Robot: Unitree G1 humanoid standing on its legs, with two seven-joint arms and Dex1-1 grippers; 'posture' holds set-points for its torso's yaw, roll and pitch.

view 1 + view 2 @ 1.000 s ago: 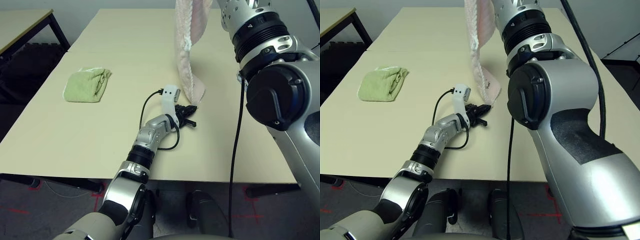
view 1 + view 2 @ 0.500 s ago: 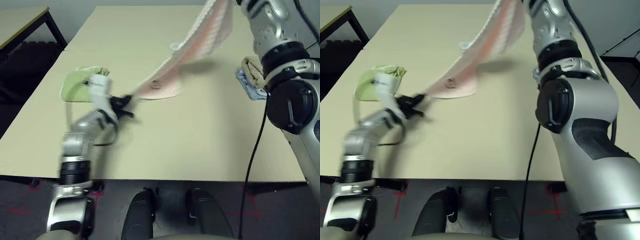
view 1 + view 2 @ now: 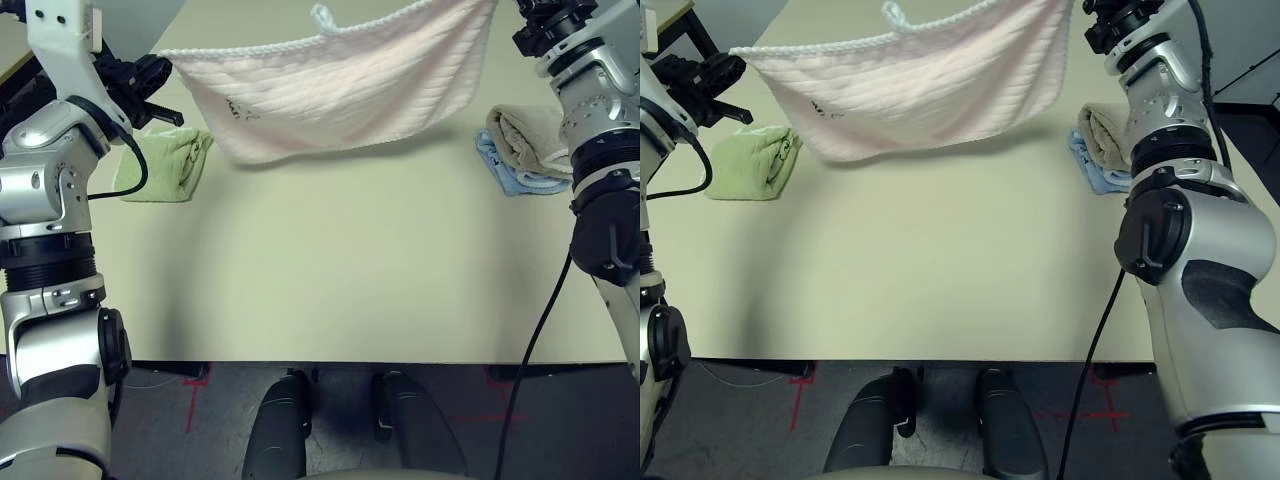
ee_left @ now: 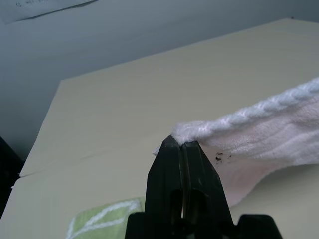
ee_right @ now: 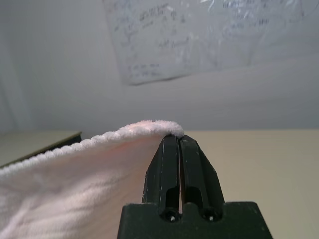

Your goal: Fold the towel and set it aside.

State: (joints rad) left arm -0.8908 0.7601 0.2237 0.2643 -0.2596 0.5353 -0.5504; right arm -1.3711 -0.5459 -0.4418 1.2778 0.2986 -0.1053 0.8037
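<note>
Beige table (image 3: 330, 290), matte top, front edge near camera. Dark grey floor (image 3: 170, 400) below, red tape marks (image 3: 195, 385). Pale grey wall (image 5: 60, 64) behind; whiteboard (image 5: 209, 35) with faint writing. Even light.

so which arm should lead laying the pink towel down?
Neither clearly: both pincers are shut on top corners, left pincer, right pincer, and the towel hangs spread above the table. Slight edge to the left: its side hangs lower, though near the green towel.
</note>
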